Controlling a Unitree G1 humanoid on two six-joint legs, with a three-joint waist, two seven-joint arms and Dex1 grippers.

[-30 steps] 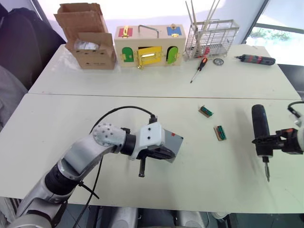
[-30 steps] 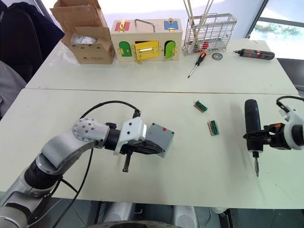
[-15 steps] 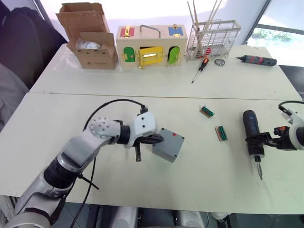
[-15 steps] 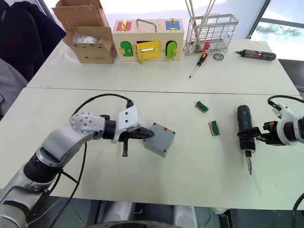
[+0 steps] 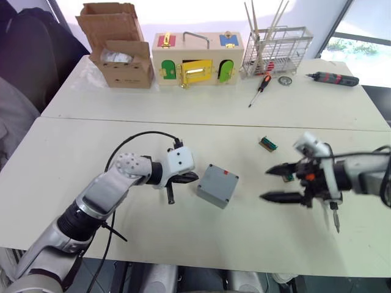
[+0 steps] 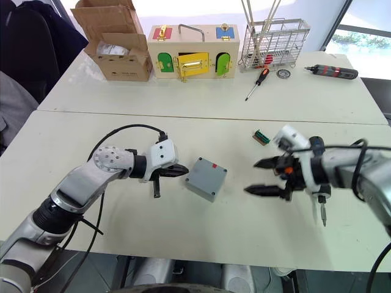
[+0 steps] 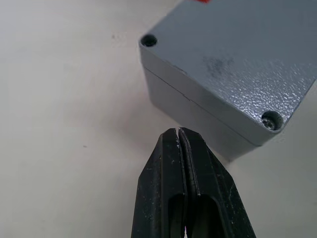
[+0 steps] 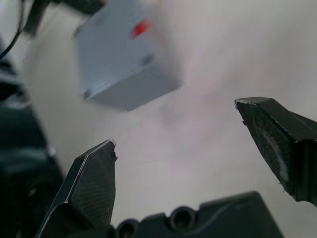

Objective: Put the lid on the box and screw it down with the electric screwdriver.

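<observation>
The grey box (image 5: 217,185) sits in the middle of the white surface (image 5: 183,244) with its lid (image 7: 233,59) on top. A small red mark shows on the lid's far edge (a screw head can be seen in one corner hole in the left wrist view).

The left tool (image 5: 188,177) is at the box's 9 o'clock, just beside it. Its two black fingers (image 7: 185,193) are pressed together with nothing between them, and the tips point at the side of the box without touching it.

The right tool (image 5: 275,184) is at the box's 3 o'clock, near but apart from it. Its fingers are spread wide and hold nothing, and they point toward the box.

The electric screwdriver (image 6: 320,195) lies on the surface behind the right tool, with its thin metal bit pointing at 6 o'clock.

At 12 o'clock, far back, stand a cardboard carton (image 5: 117,44), a wooden box with coloured doors (image 5: 197,58) and a wire rack (image 5: 276,47).
</observation>
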